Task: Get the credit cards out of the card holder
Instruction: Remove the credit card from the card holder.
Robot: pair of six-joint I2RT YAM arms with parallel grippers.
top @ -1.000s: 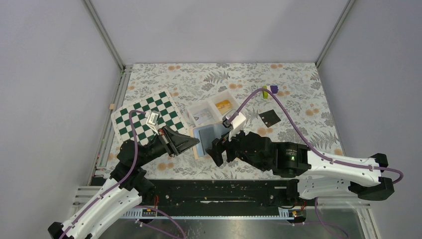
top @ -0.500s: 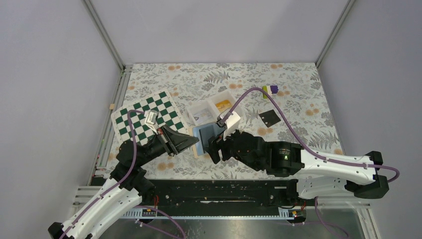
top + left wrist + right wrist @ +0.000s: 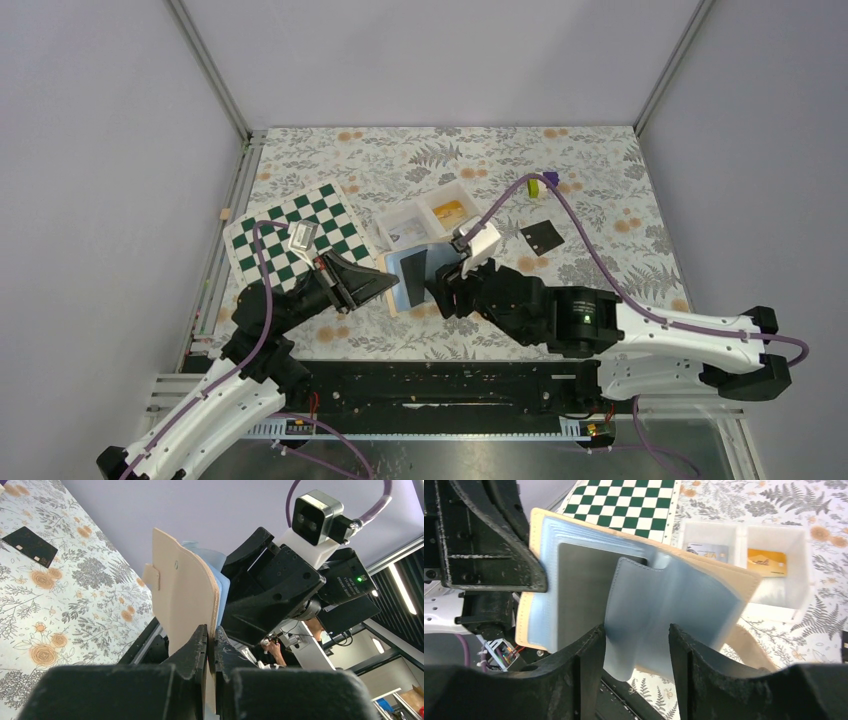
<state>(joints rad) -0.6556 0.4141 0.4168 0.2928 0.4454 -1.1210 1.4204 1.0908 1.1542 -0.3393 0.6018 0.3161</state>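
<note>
Tan-bordered, pale blue glossy card holder — open like a booklet, held up off the floral-print table, near the white two-compartment plastic tray. Left gripper pinched tight on its tan edge. Right gripper jaws apart, straddling a loose translucent blue sleeve. Dark grey rectangular card sits in a pocket — plain face.

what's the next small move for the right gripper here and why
Probably close the right gripper on the pale blue flap that sits between its open fingers. The left gripper clamps the card holder by its tan edge, and a dark card sits exposed behind that flap.
</note>
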